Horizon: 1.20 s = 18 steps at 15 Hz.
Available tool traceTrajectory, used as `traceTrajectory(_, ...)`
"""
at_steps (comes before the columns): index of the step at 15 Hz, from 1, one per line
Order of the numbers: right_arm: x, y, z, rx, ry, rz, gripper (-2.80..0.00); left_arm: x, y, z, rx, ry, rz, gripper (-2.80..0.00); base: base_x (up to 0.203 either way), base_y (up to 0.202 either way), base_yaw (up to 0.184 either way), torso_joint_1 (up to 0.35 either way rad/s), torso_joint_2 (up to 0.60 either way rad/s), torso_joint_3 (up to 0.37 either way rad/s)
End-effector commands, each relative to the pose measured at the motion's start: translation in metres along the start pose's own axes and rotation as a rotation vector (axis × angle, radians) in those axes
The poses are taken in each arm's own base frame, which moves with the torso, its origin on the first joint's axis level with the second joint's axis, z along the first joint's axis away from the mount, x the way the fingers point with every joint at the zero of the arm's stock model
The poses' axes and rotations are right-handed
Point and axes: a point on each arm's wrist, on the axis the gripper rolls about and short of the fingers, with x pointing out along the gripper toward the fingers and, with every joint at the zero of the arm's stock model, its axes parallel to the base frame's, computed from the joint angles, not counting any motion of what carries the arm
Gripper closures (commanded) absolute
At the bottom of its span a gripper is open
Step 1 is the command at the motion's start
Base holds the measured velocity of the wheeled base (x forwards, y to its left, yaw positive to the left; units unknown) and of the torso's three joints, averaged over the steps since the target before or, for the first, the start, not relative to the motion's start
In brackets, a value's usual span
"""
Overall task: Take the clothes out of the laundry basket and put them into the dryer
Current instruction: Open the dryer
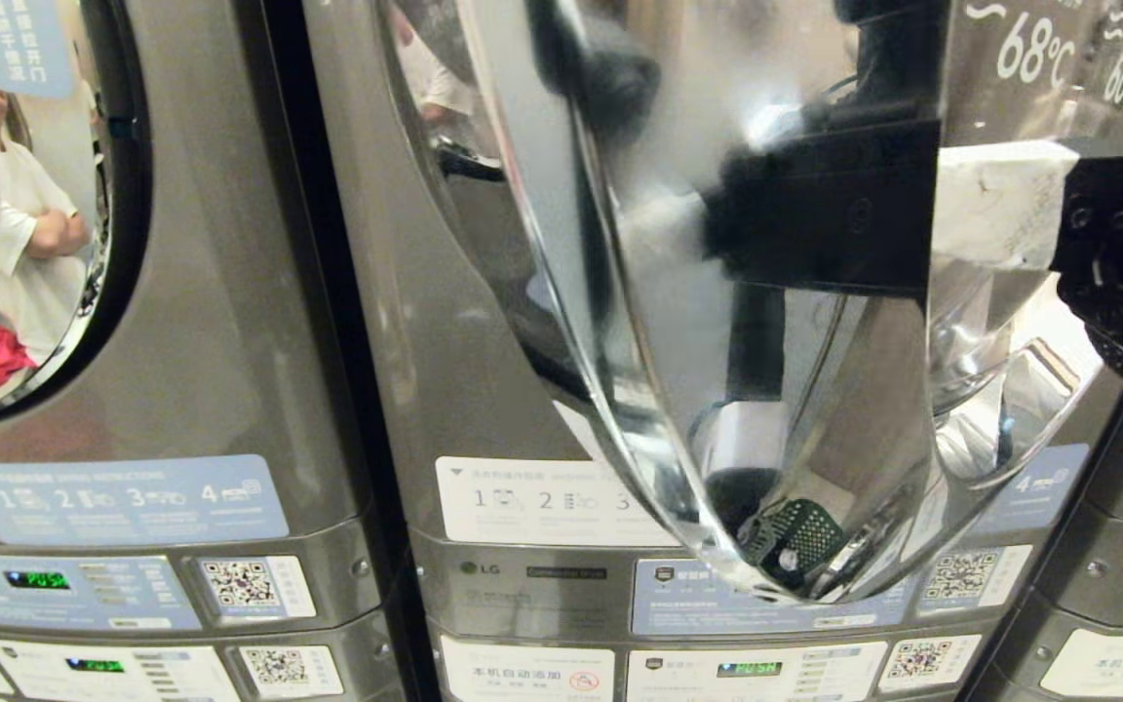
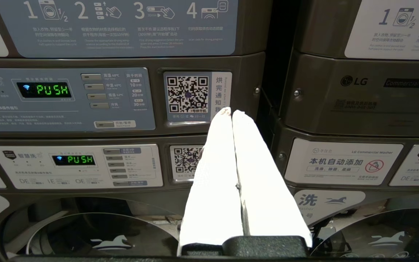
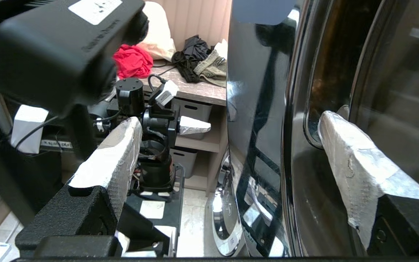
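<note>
Dryer door (image 1: 717,322): swung open at centre, its glossy chrome face filling the near view; rigid and slick, likely best taken at its edge.
Right tool (image 3: 227,153): jaws spread wide and empty, straddling the door's edge, one white-wrapped finger (image 3: 347,160) by the glass, the other on the outer side.
Left tool (image 2: 231,116): low at the left, before the control panels (image 2: 67,98); white fingers pressed together, grasping nothing.
Clothes (image 3: 195,62): red, black and khaki garments heaped on a far table (image 3: 202,91) behind the robot; soft, light, judged easy to pinch by a fold.
Hidden: laundry basket not seen; drum interior masked by door reflections.
</note>
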Motion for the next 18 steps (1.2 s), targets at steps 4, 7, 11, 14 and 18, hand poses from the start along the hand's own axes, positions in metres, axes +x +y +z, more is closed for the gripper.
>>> traceTrajectory(4,-0.024,0.016,0.018,-0.047,-0.065,-0.064,-2.80,0.000,0.000,0.000,0.000,0.000,0.000,0.00,0.000,0.000,0.000,0.000,0.00,0.000)
traceTrajectory(7,-0.037,0.023,0.027,-0.070,-0.102,-0.127,-2.80,0.000,0.000,0.000,0.000,0.000,0.000,0.00,0.000,0.000,0.000,0.000,0.00,0.000)
traceTrajectory(11,-0.070,0.022,0.030,-0.084,-0.092,-0.342,-2.80,0.000,0.000,0.000,0.000,-0.001,0.000,0.00,0.000,0.000,0.000,0.000,0.00,0.000)
traceTrajectory(14,-0.108,0.023,0.022,0.014,-0.032,-0.671,-2.80,0.000,0.000,0.000,0.000,0.000,0.000,0.00,0.000,0.000,0.000,0.000,0.00,0.000)
traceTrajectory(18,-0.146,0.090,-0.006,0.044,-0.044,-1.085,-2.80,0.000,0.000,0.000,0.000,0.000,0.001,0.00,0.000,0.000,0.000,0.000,0.00,0.000)
